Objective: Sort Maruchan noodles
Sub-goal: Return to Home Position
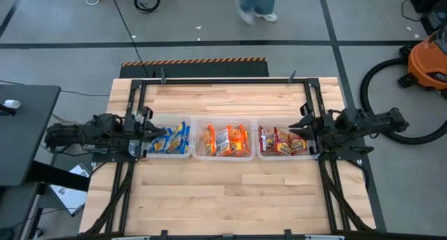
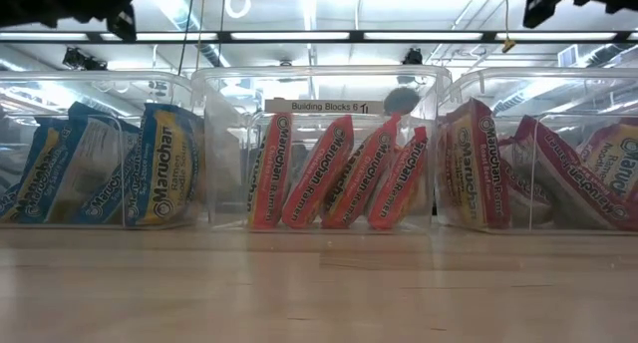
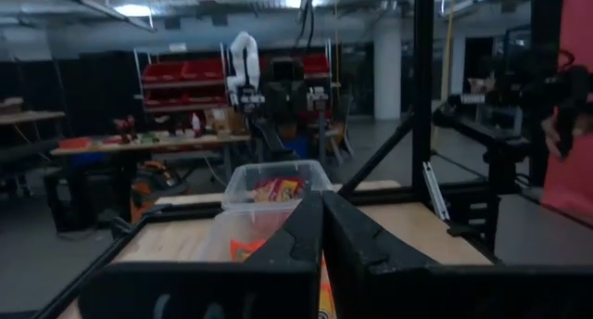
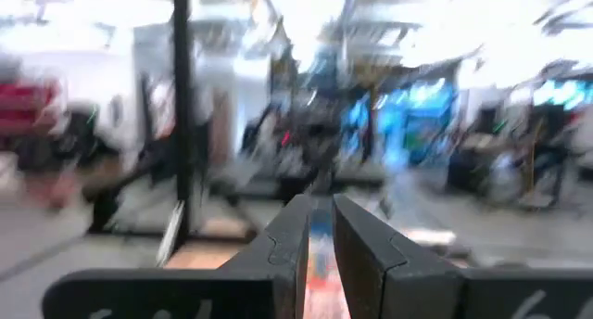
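Three clear bins stand in a row across the table's middle. The Maruchan noodles stand on edge inside them: blue-and-white packets [image 1: 171, 139] [image 2: 100, 169] in the left bin [image 1: 167, 155], orange ones [image 1: 225, 140] [image 2: 339, 173] in the middle bin [image 1: 223, 157], and red ones [image 1: 283, 141] [image 2: 538, 173] in the right bin [image 1: 286, 157]. My left gripper [image 1: 145, 130] [image 3: 321, 200] hovers at the left bin's outer end, shut and empty. My right gripper [image 1: 302, 127] [image 4: 320, 208] hovers at the right bin's outer end, its fingers a narrow slit apart with nothing between them.
Black frame rails [image 1: 223, 80] run along the table's far edge and both sides. Bare wood [image 1: 223, 198] lies in front of the bins and behind them. Off the table, a person [image 1: 255, 3] walks on the far floor, and an orange vacuum [image 1: 429, 58] stands at the right.
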Robot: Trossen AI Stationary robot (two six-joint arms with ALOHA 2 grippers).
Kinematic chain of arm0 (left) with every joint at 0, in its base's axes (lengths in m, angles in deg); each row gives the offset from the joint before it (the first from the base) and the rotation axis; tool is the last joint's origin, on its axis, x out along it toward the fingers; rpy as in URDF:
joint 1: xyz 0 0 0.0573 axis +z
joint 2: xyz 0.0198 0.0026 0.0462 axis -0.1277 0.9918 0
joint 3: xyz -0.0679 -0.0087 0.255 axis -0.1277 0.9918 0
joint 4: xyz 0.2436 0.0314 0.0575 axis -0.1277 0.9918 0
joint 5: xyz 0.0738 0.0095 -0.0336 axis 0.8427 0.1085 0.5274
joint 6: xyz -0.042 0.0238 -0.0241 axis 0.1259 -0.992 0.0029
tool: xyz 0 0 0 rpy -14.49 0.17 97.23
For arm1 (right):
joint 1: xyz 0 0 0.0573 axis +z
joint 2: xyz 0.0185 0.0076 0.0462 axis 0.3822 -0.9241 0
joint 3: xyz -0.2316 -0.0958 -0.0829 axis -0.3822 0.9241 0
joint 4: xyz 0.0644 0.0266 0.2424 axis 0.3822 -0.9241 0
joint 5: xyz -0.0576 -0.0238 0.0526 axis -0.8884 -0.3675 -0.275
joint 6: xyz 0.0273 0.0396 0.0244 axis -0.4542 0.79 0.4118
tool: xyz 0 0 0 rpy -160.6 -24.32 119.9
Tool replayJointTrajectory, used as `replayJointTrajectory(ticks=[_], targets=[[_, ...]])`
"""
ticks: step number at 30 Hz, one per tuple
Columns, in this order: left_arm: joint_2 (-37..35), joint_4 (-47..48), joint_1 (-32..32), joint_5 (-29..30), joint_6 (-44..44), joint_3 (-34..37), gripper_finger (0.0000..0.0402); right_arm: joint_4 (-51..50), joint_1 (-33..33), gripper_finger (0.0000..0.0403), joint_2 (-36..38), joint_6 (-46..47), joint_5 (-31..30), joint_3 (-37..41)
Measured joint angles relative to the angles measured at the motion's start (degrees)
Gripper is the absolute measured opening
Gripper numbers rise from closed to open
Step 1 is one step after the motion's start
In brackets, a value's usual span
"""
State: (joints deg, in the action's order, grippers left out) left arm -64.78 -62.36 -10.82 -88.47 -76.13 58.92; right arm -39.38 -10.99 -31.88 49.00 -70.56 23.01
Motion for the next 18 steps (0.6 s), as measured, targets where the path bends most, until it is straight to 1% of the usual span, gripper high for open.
replayJointTrajectory(ticks=[2,4,6,8,9,12,16,18], targets=[[-3.4,-0.5,0.0,0.5,0.0,2.2,0.0011,7.0,-1.2,0.0058,1.8,-0.4,-0.7,3.6],[-6.5,-0.9,0.0,1.2,0.1,4.2,0.0011,13.2,-3.2,0.0058,3.2,-0.4,-3.0,6.5],[-9.2,-1.3,0.1,1.3,0.2,6.0,0.0011,13.7,-5.8,0.0058,4.2,1.5,-6.6,8.6],[-10.2,-1.7,0.0,1.4,0.9,7.1,0.0011,12.8,-8.5,0.0058,4.8,3.8,-8.2,10.4],[-10.0,-1.4,0.1,1.4,1.5,7.2,0.0011,12.9,-9.9,0.0058,5.0,3.8,-7.9,11.1],[-9.9,0.1,0.1,1.4,3.6,7.4,0.0012,13.0,-13.1,0.0058,5.6,2.7,-4.3,12.5],[-10.1,1.3,0.1,0.7,4.1,7.4,0.0012,13.0,-15.9,0.0058,6.8,5.4,-3.0,13.6],[-10.1,2.9,0.1,0.6,4.3,7.4,0.0012,12.8,-16.4,0.0058,7.8,5.7,0.3,14.4]])
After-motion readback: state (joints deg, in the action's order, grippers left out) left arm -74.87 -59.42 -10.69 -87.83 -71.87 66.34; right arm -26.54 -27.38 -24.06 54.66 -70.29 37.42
